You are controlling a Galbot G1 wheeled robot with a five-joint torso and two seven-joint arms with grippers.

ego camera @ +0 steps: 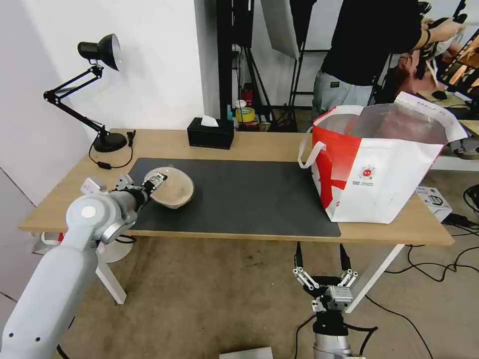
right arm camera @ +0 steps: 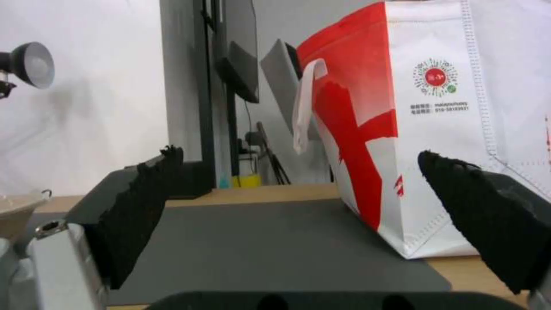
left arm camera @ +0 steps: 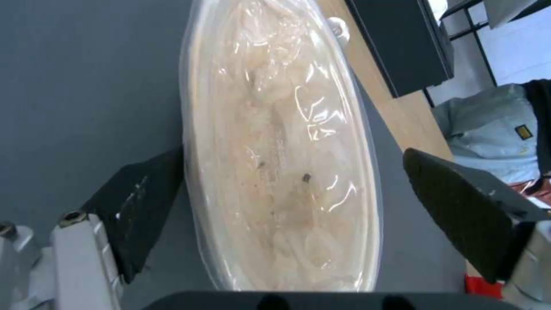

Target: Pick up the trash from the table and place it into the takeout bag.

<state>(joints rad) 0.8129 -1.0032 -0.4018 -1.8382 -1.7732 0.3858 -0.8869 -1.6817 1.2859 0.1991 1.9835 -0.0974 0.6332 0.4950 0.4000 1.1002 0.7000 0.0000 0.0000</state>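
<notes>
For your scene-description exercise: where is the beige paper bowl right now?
In the head view the beige paper bowl sits on the mat's left end, at the left gripper, far from the takeout bag.

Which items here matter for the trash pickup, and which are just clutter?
Job:
paper bowl, tilted, between the open jaws of the left gripper
takeout bag
table
right gripper, open, below the table edge

Clutter:
tissue box
desk lamp
</notes>
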